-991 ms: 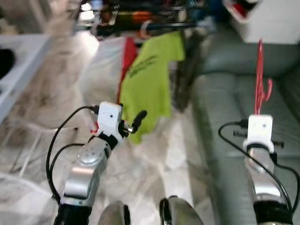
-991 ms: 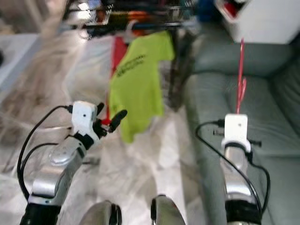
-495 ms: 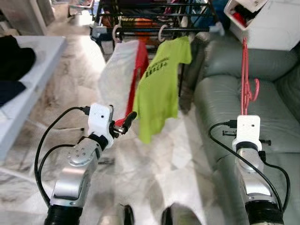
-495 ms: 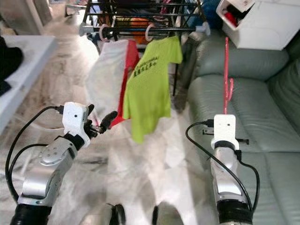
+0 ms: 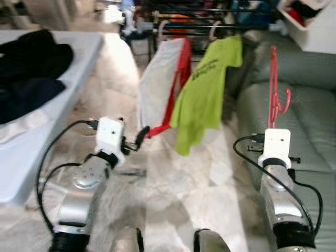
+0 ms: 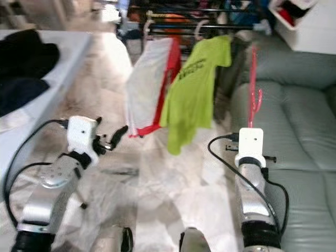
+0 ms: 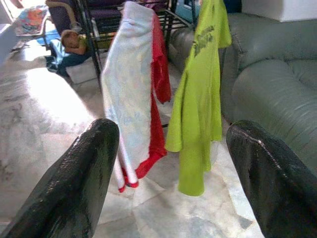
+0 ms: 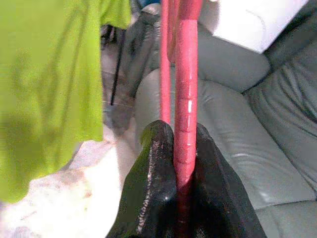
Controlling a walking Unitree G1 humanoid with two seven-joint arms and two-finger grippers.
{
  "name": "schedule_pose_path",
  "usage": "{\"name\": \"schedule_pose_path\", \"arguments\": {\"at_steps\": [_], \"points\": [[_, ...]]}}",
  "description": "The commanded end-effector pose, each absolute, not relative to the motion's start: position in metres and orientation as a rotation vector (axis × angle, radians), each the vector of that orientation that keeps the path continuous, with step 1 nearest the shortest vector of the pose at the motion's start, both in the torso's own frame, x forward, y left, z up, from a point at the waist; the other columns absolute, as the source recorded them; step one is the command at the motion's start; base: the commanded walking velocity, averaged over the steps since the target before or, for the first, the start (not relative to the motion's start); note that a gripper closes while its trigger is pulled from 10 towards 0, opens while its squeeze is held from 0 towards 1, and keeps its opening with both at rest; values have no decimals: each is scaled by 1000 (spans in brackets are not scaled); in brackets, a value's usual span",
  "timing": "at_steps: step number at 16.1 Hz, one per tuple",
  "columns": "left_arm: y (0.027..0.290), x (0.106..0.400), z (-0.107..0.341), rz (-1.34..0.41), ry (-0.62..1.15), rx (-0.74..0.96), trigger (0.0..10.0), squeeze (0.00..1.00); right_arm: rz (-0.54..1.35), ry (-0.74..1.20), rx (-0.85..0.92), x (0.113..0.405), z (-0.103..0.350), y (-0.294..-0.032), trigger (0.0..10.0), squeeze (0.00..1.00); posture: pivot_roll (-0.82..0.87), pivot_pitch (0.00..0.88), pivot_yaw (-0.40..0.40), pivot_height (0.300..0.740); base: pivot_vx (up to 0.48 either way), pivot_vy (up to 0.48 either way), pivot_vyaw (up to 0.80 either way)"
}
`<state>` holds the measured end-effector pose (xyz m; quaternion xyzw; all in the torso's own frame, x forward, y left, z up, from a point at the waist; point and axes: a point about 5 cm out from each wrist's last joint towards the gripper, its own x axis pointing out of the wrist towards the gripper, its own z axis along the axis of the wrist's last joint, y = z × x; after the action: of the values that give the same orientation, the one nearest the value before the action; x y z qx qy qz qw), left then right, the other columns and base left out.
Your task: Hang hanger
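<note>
A red plastic hanger stands upright in front of the grey sofa, held at its lower end by my right gripper, which is shut on it. The black clothes rack stands at the far middle, with a lime-green T-shirt and a white and red garment hanging from its rail. My left gripper is open and empty, held out low on the left and facing the hung clothes.
A grey sofa runs along the right side. A white bed or table with dark clothes on it is at the left. A white box sits at the far right. Marble floor lies between me and the rack.
The camera view has shifted, so the rack and clothes sit further right and the white surface with dark clothes shows more. Both arms have turned a little; the hanger stays gripped.
</note>
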<state>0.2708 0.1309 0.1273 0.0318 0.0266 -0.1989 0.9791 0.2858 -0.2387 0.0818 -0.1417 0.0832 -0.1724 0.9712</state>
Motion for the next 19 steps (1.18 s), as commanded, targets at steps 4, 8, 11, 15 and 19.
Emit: {"name": "schedule_pose_path", "arguments": {"at_steps": [4, 8, 11, 15, 19], "points": [[130, 272, 129, -409, 39, 67, 10000, 0, -335, 270, -239, 282, 68, -241, 10000, 0, -19, 120, 1, 740, 0, 0, 0], [129, 272, 128, -415, 37, 64, 10000, 0, -340, 279, -220, 282, 66, -241, 10000, 0, -22, 119, 2, 740, 0, 0, 0], [127, 271, 129, -443, 30, 55, 10000, 0, -325, 312, -202, 284, 63, -240, 10000, 0, -22, 120, 1, 740, 442, 0, 0], [125, 270, 129, -449, 30, 51, 10000, 0, -306, 354, -180, 290, 60, -240, 10000, 0, -22, 122, 3, 740, 472, 0, 0], [124, 271, 128, -392, 31, 74, 10000, 0, -271, 350, -186, 289, 59, -237, 10000, 0, -17, 122, 1, 740, 118, 0, 0]]}}
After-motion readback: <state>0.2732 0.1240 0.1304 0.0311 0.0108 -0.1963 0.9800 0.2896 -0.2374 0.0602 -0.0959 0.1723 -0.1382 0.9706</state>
